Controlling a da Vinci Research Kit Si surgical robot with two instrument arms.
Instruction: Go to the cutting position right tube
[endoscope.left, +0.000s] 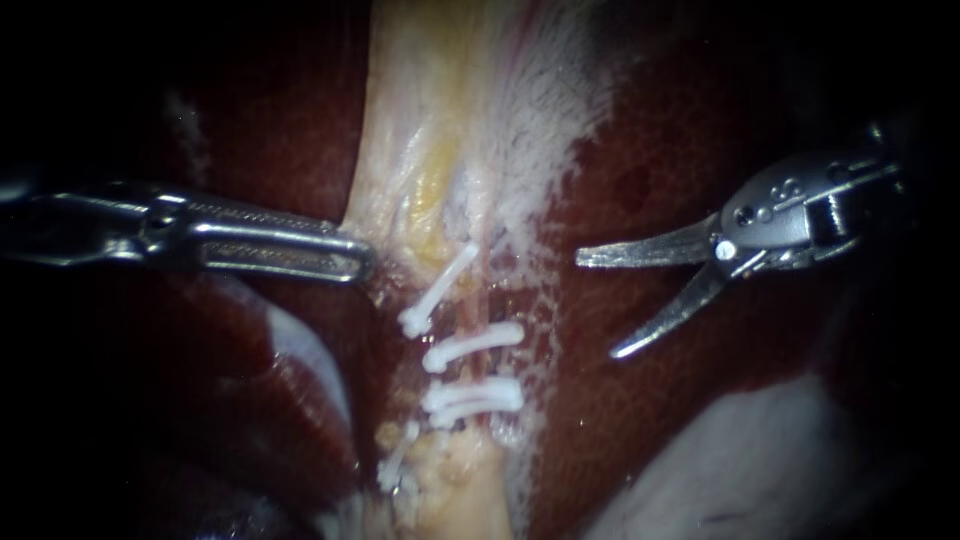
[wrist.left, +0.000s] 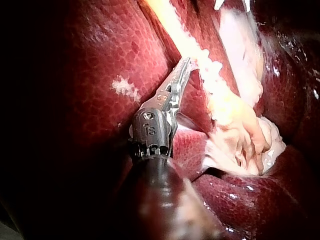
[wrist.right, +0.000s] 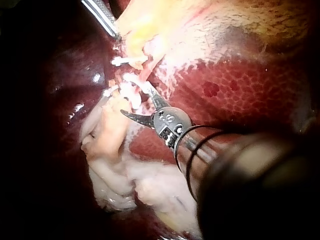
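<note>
A thin pink tube (endoscope.left: 484, 318) runs down the pale strip below the gallbladder (endoscope.left: 440, 120), crossed by several white clips (endoscope.left: 470, 345). My right instrument (endoscope.left: 598, 306) has curved blades and stands open over the dark liver, to the right of the clips and apart from them. In the right wrist view its blades (wrist.right: 134, 99) gape just short of the clips (wrist.right: 127, 61). My left instrument (endoscope.left: 362, 265) lies level from the left, its jaws shut on the pale edge of the gallbladder above the top clip. In the left wrist view the jaws (wrist.left: 186, 62) meet that pale strip.
Dark red liver (endoscope.left: 680, 420) surrounds the strip on both sides. A pale flap (endoscope.left: 760, 460) lies at the lower right, under the right instrument. Loose whitish-yellow tissue (wrist.right: 115, 150) lies bunched at the lower end of the strip, below the clips.
</note>
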